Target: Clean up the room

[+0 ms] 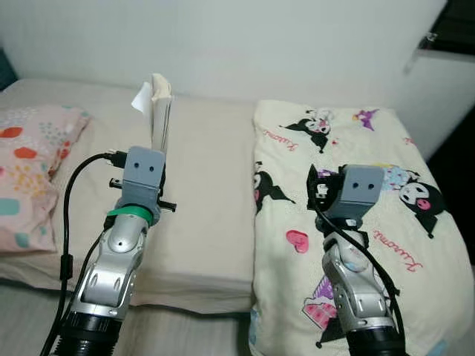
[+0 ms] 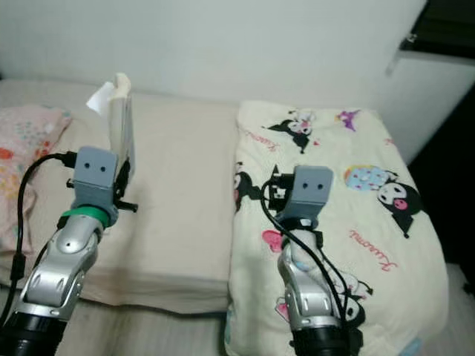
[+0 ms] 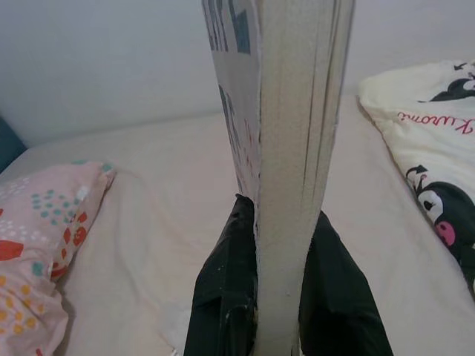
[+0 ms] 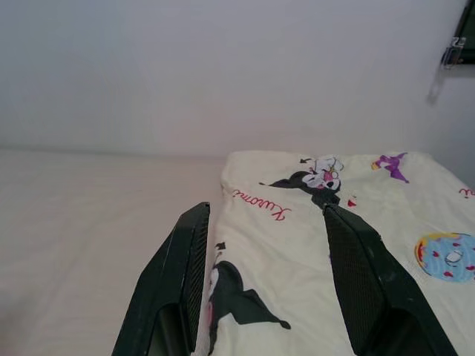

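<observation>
In the left eye view we see our left hand raised over the bed. It holds a book upright, with the lower part of the book between the fingers and the top reaching up toward the white wall. A small white paper slip sticks out near the top of the book. On the left lies a pink patterned pillow. On the right lies a cream quilt with cartoon figures, and our right hand is above it.

In the right eye view the same scene appears. The book stands above the beige sheet, near the far side of the bed, and it does not touch the quilt.

In the left wrist view the two black fingers are closed on the book from both sides, so the page edges face the camera and stand between them. Behind it we see the sheet, the pink pillow on one side and the quilt on the other.

In the right wrist view the two black fingers stand wide apart and nothing is between them. Under them is the edge where the quilt meets the beige sheet, with the wall behind.
</observation>
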Available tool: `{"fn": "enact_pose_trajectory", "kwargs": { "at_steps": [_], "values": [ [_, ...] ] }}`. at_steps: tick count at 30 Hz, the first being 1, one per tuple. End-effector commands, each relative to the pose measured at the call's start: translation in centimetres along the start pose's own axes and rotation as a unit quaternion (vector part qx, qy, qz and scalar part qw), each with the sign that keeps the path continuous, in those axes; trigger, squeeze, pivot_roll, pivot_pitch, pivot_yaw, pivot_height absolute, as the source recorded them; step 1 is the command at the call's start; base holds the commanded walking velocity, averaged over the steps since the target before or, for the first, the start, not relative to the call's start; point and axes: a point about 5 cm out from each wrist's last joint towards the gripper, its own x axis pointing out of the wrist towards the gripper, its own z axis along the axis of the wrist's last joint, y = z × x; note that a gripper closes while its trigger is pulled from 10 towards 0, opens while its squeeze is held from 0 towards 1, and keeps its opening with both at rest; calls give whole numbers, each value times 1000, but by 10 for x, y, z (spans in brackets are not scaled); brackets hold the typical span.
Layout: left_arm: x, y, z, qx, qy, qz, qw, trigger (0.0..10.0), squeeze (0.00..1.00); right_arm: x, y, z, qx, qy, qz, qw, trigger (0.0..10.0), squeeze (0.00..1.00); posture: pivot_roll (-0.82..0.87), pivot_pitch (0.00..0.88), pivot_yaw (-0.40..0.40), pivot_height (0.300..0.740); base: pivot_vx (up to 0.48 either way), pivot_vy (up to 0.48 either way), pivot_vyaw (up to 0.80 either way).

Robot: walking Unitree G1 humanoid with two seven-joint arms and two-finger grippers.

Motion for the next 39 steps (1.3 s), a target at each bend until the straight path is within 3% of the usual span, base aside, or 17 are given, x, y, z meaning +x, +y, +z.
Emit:
{"fn": "enact_pose_trajectory", "kwargs": {
  "at_steps": [1,10,39],
  "values": [
    [0,-4,2,2,-6,-7,1000,10000,0,-3,-4,-3,-5,2,-7,1000,10000,0,-51,62,48,740,0,0,0],
    [0,-5,-2,-4,5,-7,1000,10000,0,-3,-4,-3,-5,3,-7,1000,10000,0,-50,62,48,740,0,0,0],
    [0,-5,-1,-8,5,-9,1000,10000,0,-5,-5,-4,-4,6,-12,1000,10000,0,-52,73,55,740,0,295,0]
  ]
}}
